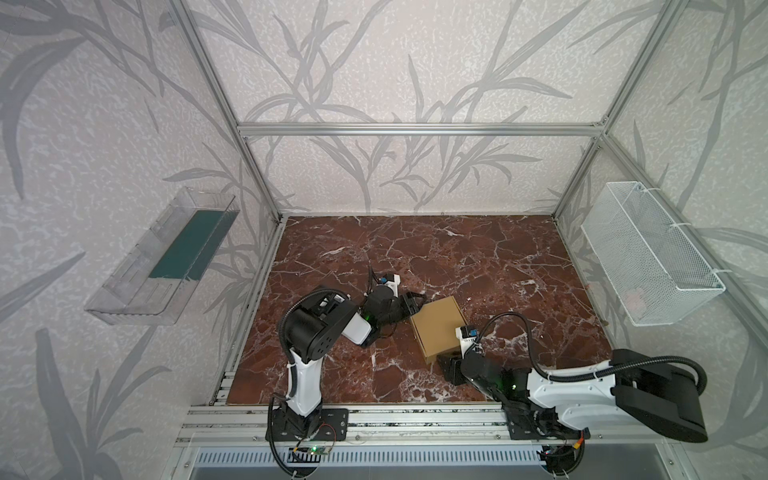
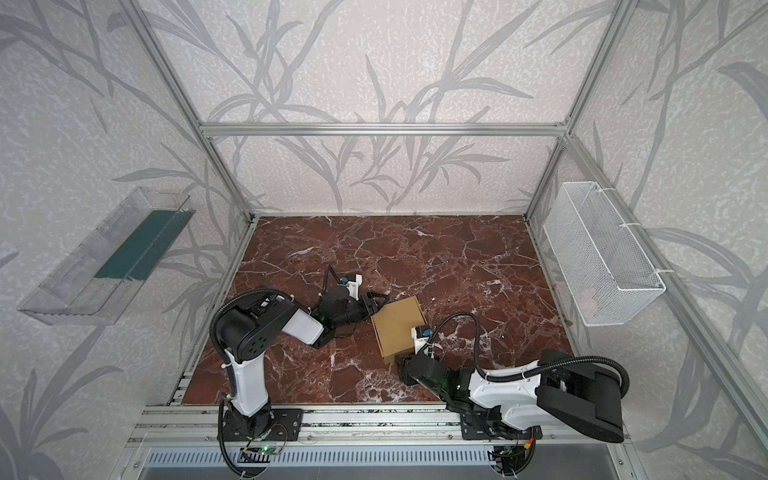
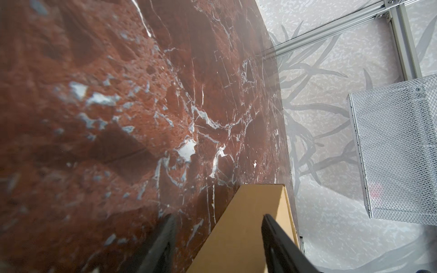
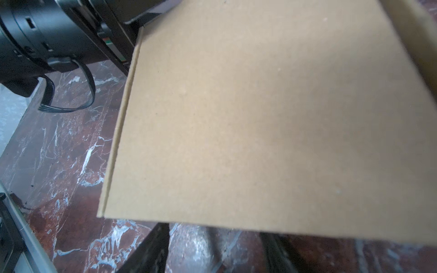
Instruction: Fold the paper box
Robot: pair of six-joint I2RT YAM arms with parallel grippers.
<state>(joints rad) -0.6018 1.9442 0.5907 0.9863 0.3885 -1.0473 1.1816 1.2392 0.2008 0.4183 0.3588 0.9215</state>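
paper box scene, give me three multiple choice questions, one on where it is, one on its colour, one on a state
1. Where does the paper box lie?
A in the mesh basket; B on the clear shelf; C on the marble table.
2. What colour is the box?
A tan-brown; B white; C green.
3. How does the left tool stand?
A shut tight; B open; C out of view.

Answers:
1 C: both top views show it resting on the table.
2 A: it is plain tan cardboard in every view.
3 B: its jaws stand well apart in the left wrist view.
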